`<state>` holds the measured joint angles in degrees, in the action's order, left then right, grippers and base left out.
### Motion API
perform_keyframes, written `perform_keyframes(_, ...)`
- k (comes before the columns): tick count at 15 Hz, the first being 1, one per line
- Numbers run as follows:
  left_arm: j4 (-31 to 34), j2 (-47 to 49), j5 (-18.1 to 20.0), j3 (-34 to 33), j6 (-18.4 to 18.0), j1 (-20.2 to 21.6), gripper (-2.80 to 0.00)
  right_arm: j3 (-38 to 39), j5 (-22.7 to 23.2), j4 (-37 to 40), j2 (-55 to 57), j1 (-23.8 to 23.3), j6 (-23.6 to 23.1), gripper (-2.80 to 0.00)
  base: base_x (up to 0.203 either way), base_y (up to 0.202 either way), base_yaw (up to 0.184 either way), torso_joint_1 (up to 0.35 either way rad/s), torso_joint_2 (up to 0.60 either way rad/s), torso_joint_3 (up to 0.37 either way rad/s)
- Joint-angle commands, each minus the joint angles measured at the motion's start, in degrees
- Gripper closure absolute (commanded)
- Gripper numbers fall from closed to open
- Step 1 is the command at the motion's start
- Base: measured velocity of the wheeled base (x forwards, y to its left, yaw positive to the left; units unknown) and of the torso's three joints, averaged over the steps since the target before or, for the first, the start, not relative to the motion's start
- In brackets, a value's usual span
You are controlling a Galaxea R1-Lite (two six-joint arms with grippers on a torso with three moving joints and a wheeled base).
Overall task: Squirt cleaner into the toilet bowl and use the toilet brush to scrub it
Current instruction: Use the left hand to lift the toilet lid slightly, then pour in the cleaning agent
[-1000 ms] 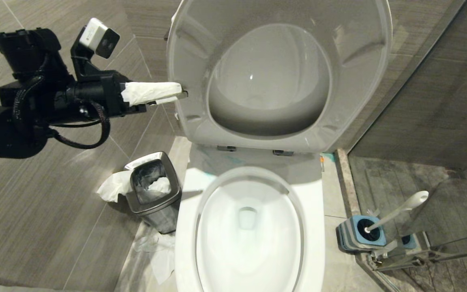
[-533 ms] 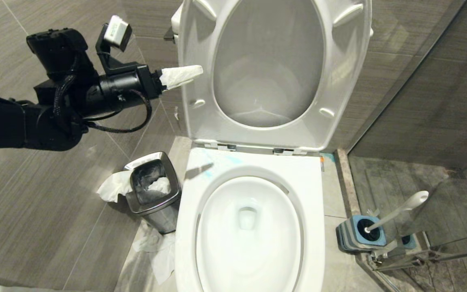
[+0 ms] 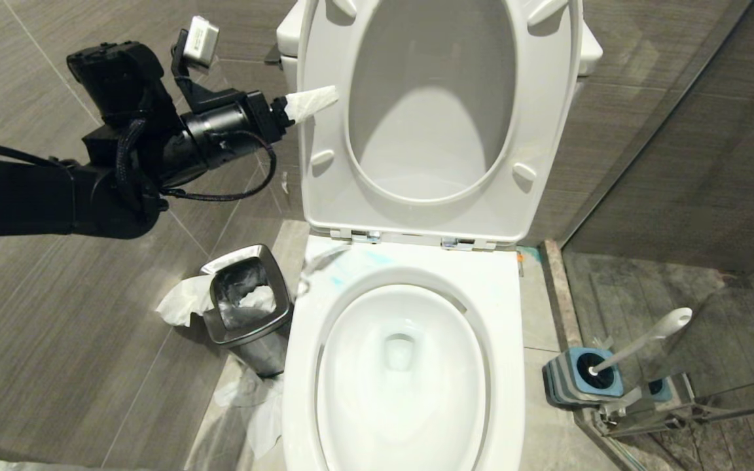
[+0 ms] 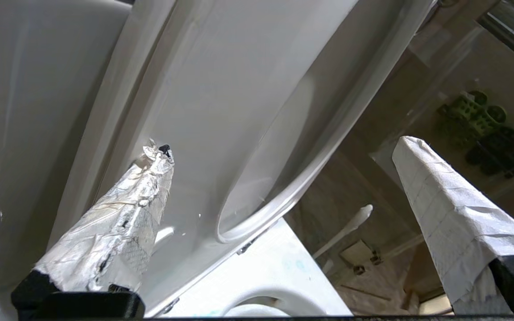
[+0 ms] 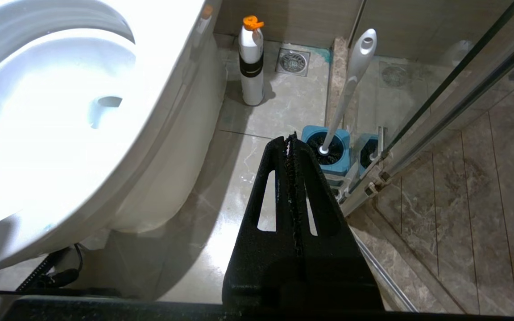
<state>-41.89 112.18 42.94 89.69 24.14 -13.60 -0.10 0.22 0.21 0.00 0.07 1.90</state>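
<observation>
The toilet bowl [image 3: 504, 327] lies open below me, its white seat [image 3: 324, 190] standing upright against the lid. Pale blue cleaner [image 3: 377, 257] smears the rim behind the basin, and also shows in the left wrist view as cleaner [image 4: 299, 265]. My left gripper [image 3: 324, 98] is open, its fingers wrapped in white tissue, at the raised seat's left edge, nothing between them [image 4: 281, 145]. The toilet brush [image 3: 639, 343] leans in its blue-grey holder [image 3: 580, 386] on the floor to the right. My right gripper [image 5: 290, 139] hangs shut and empty above the floor, near the toilet brush [image 5: 350, 84].
A small steel bin [image 3: 246, 307] with tissue stands left of the toilet, more tissue [image 3: 184, 301] on the floor around it. A glass shower door [image 3: 711, 392] runs right behind the holder. A white bottle with an orange cap [image 5: 251, 62] stands beside the toilet base.
The seat has swung up from a forward tilt to upright against the lid. My left gripper has moved sideways at the seat's left edge, staying open.
</observation>
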Motion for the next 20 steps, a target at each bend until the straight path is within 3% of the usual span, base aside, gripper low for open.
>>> perform_keyframes(1, -0.48, 0.15, -1.9, 0.03, -0.13, -0.17, -2.8, 0.01, 0.04, 0.06, 0.0, 0.01, 0.03, 0.0, 0.0, 0.0, 0.0, 0.0, 0.0, 0.0)
perform_keyframes(4, -0.5, -0.67, -2.34, 0.54, 1.82, -0.06, -2.8, 0.01, 0.04, 0.06, 0.06, 0.01, 0.03, 0.0, 0.0, 0.0, 0.0, 0.0, 0.0, 0.0)
perform_keyframes(5, -0.51, -1.3, -2.21, 0.7, 4.21, -0.03, -2.8, 0.01, 0.04, 0.06, 0.0, 0.01, 0.03, 0.0, 0.0, 0.0, 0.0, 0.0, 0.0, 0.0)
perform_keyframes(9, 3.41, -6.85, -2.0, 0.39, 17.01, -0.02, -2.8, 0.01, 0.04, 0.06, 0.04, 0.01, 0.03, 0.0, 0.0, 0.0, 0.0, 0.0, 0.0, 0.0)
perform_keyframes(13, 9.19, -12.07, -1.27, 0.23, 32.08, 0.12, -2.8, 0.01, 0.04, 0.05, 0.03, 0.01, 0.03, 0.0, 0.0, 0.0, 0.0, 0.0, 0.0, 0.0)
perform_keyframes(15, 14.37, -14.28, -1.27, 0.28, 35.94, 0.98, -2.8, 0.01, 0.04, 0.06, 0.0, 0.01, 0.03, 0.0, 0.0, 0.0, 0.0, 0.0, 0.0, 0.0)
perform_keyframes(18, 22.48, -16.1, -1.55, 0.44, 34.92, 3.16, -2.8, 0.01, 0.04, 0.06, 0.0, 0.01, 0.03, 0.0, 0.0, 0.0, 0.0, 0.0, 0.0, 0.0)
perform_keyframes(20, 26.32, -17.06, -1.74, 0.27, 26.74, 4.29, -2.8, 0.01, 0.04, 0.04, 0.07, 0.01, 0.03, 0.0, 0.0, 0.0, 0.0, 0.0, 0.0, 0.0)
